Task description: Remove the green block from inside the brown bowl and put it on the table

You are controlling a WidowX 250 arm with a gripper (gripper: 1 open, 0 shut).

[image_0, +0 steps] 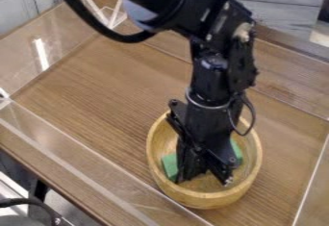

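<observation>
Low clear plastic wall [77,164] along the near left edge of the tabletop, dark cable [29,203] outside that wall at the lower left corner, gray wood-grain surface [276,9] well beyond the wall, across the tabletop

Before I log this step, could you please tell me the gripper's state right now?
Gripper: closed, down in the bowl, apparently on the block.

Bowl [244,187] on the table [103,100], toward the near right part of the top. Block [170,165] inside the bowl, partly hidden. My gripper [206,169] down within the bowl's rim, over the block. Clear plastic walls [80,163] along the table's edges, one left of the bowl.
</observation>
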